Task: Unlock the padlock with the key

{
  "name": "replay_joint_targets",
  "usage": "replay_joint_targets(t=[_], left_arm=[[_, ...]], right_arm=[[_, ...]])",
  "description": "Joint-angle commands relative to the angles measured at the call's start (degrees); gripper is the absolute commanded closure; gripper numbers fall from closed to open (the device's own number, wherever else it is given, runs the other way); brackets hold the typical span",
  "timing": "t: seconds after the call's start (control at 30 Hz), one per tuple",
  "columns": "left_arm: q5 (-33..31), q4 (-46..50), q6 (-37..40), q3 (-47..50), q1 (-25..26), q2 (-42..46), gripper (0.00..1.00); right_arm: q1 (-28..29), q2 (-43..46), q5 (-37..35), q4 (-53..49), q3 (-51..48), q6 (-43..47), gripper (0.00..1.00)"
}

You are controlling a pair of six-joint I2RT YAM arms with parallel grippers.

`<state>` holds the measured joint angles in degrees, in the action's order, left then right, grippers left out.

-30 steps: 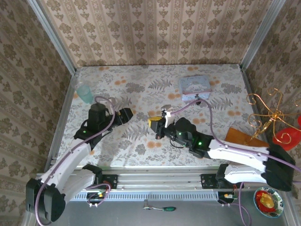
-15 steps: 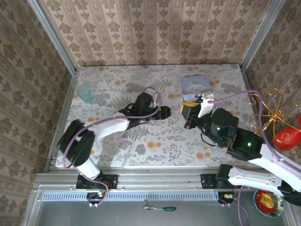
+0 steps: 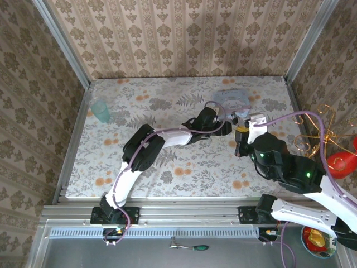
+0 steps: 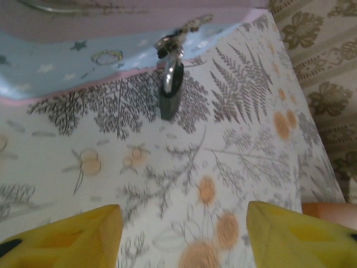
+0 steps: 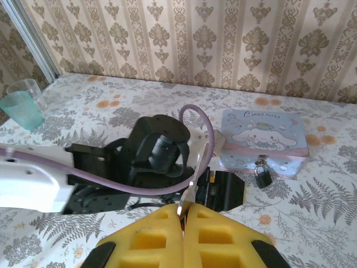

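left gripper [image 4: 182, 226] spread, facing the padlock [image 4: 170, 94] hanging off the pale blue box [image 4: 61, 64] latch, likely to steady it; right gripper [image 5: 184, 220] pinches the key [image 5: 187, 201], blade out, ready to insert.

text: cursive "Cinnamoroll", only roughly legible
on: pale blue box [image 5: 262, 134], far edge of lid, above its cartoon figure

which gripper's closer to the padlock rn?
Left, clearly. Left gripper is open, facing the padlock just ahead. Right gripper, shut on the key, sits much higher above the table.
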<state>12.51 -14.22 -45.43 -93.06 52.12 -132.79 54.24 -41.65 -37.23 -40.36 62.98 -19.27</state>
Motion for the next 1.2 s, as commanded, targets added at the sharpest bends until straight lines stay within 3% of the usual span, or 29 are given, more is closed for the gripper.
replay_joint_targets(t=[0.0, 0.37, 0.83, 1.03, 1.17], left_arm=[[-1.8, -2.2, -1.8, -5.6, 0.3, -3.9, 0.40], [-9.6, 8.2, -1.5, -22.3, 1.6, -15.5, 0.48], [-12.3, 20.5, -6.2, -41.8, 2.0, -26.8, 0.58], [-12.5, 21.0, -7.7, -41.1, 1.1, -26.4, 0.71], [-13.2, 15.4, -8.3, -31.7, -0.1, -21.6, 0.81]], right_arm=[[-0.4, 1.2, 0.4, -0.4, -0.6, 0.1, 1.00], [-0.5, 4.1, 3.5, 4.1, -4.9, -0.5, 1.00], [-0.6, 6.7, 4.9, 2.7, -6.9, -1.0, 1.00], [-1.3, 5.6, 2.0, 0.2, -7.0, -2.4, 1.00], [-3.5, 5.1, 4.2, -1.2, -6.8, -3.6, 1.00]])
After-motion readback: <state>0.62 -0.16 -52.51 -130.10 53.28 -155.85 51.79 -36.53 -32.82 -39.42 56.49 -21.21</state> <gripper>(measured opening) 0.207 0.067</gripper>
